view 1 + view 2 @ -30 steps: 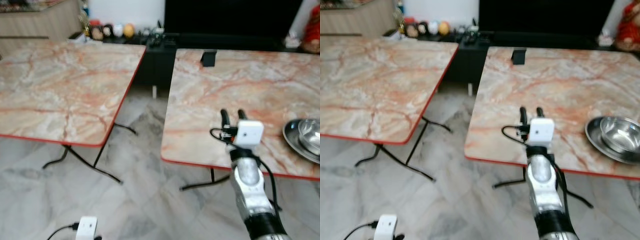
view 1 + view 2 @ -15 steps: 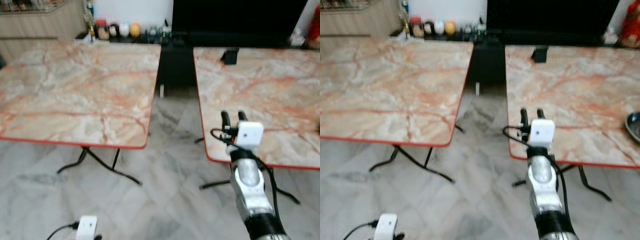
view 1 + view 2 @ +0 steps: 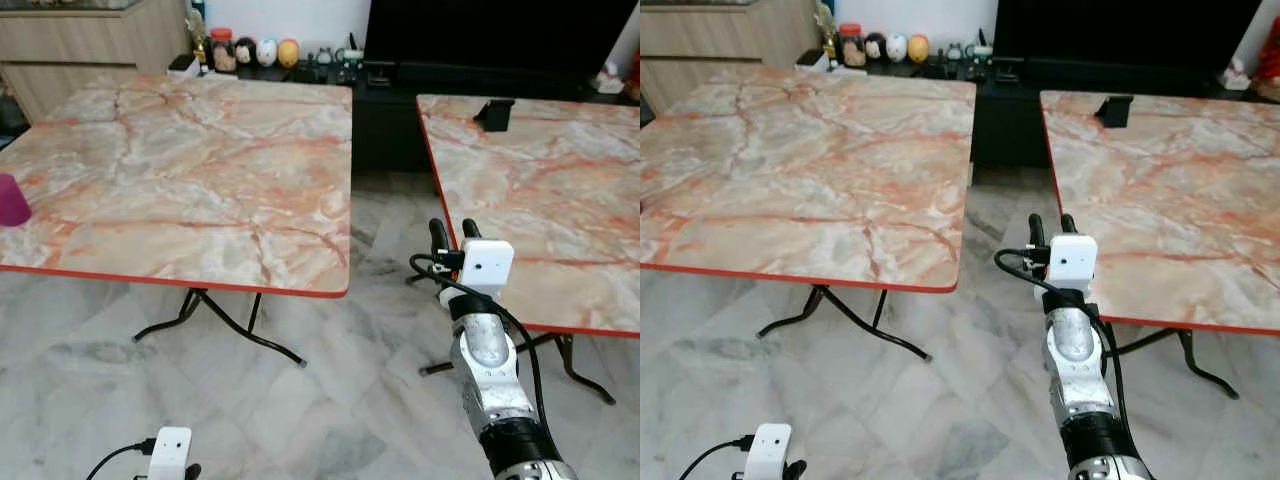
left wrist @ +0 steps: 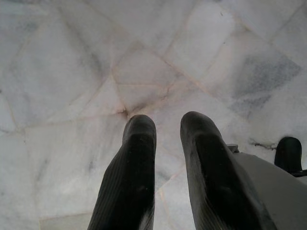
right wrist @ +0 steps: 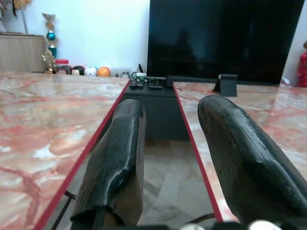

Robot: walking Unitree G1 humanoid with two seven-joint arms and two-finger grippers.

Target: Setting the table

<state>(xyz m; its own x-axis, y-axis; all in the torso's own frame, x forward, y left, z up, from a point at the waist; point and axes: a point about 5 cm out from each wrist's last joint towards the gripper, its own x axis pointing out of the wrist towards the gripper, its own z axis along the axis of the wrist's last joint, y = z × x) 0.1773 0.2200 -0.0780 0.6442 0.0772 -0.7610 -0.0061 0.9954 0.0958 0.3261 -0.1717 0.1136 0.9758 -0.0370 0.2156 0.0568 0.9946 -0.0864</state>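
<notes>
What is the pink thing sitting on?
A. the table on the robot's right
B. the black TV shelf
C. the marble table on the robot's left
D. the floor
C. The pink thing sits at the far left edge of the left marble table, well away from the raised right gripper, which holds nothing.

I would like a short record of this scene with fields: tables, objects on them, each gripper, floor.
tables: two marble-pattern folding tables with red edges, left table, right table, a gap between them
objects: magenta cup at left table's left edge; small black stand on right table's far side
right gripper: open, empty, raised at the gap
left gripper: open, empty, pointing at floor
floor: grey marble tiles
</notes>
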